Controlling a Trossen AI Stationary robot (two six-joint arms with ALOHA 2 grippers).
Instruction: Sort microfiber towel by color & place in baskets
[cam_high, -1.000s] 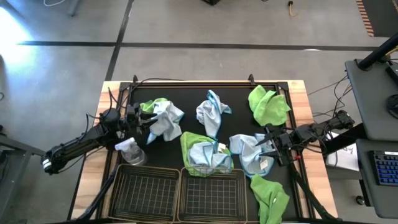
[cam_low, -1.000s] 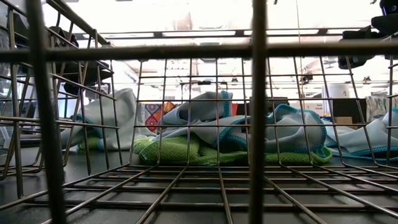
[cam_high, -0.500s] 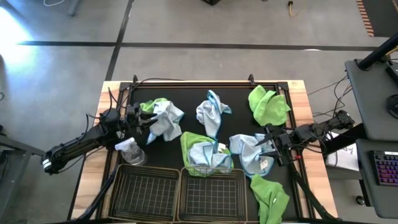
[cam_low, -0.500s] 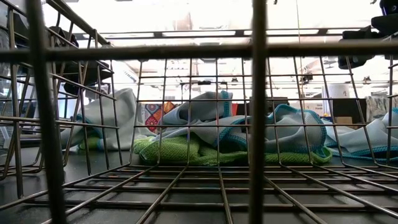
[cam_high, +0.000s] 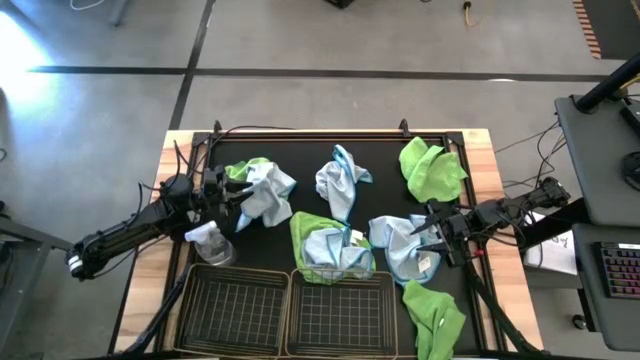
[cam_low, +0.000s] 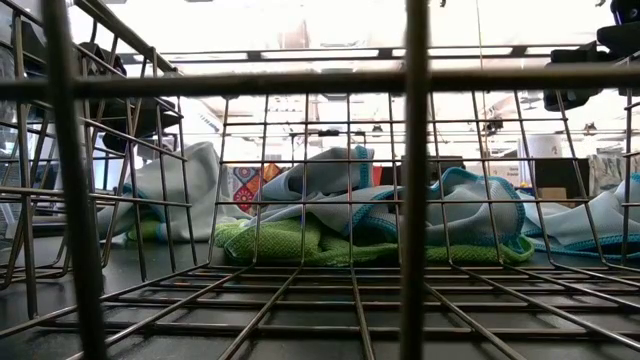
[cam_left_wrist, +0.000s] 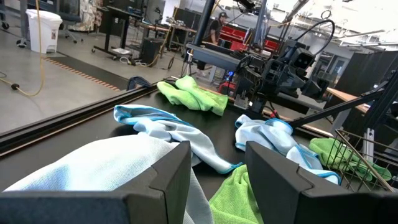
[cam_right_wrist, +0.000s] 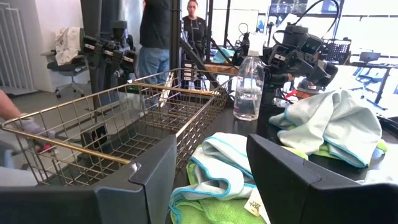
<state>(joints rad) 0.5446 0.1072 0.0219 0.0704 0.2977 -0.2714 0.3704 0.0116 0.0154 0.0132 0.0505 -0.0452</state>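
Sorting has hardly started: both baskets (cam_high: 236, 308) at the near edge of the worktop (cam_high: 482, 145) hold nothing, with a green-and-blue heap (cam_high: 326, 246) lying just beyond the right one's far rim. From the left, the left gripper (cam_high: 232, 196) hovers with jaws released, above a blue towel (cam_high: 266, 192) lying over a green one, the spray bottle (cam_high: 208, 241) just beside it. Mid-mat lies another blue towel (cam_high: 340, 177), a green towel (cam_high: 431, 168) at the far right (one more green at the near right corner). The right gripper (cam_high: 424, 235), jaws likewise apart, hovers above a blue cloth (cam_high: 398, 245). Next, I reckon, each must clench on a single colour and lift it clear.
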